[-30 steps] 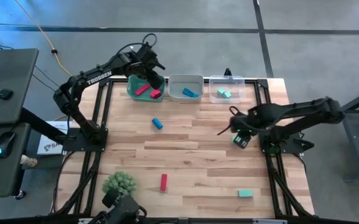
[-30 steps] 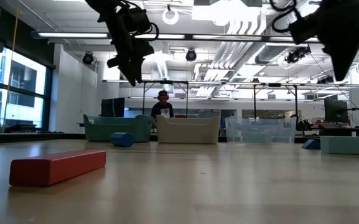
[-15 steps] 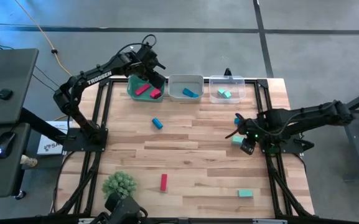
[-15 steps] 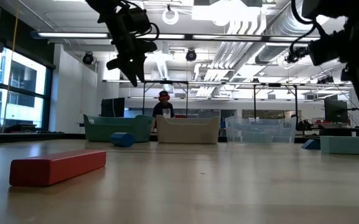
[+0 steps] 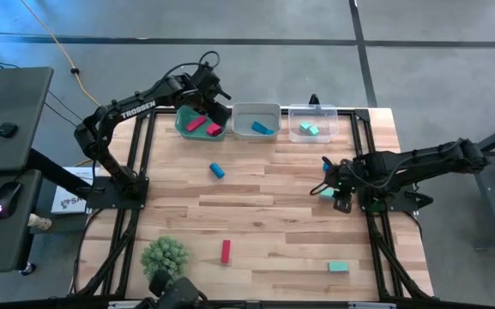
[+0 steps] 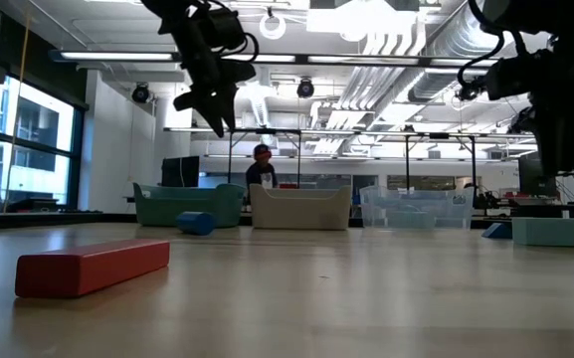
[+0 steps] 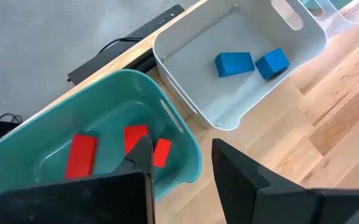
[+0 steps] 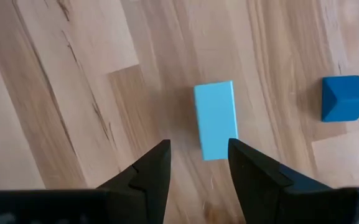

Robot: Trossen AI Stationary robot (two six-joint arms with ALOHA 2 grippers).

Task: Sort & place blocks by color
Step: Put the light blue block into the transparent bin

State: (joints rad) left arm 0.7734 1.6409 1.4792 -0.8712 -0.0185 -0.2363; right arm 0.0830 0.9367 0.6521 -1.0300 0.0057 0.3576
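Right gripper [image 8: 195,165] parted, empty, directly above light teal bar [image 8: 216,120]. Blue cube [image 8: 346,98] off to side. Risk: misaligned descent nudges bar askew. Left gripper [image 7: 179,163] parted, empty, over green bin [image 7: 185,140].

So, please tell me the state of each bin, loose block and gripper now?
green bin: holds red blocks
grey bin: holds blue blocks
clear bin: holds teal blocks
teal block: loose, beneath right gripper
red block: loose on table
left gripper: open, empty
right gripper: open, empty
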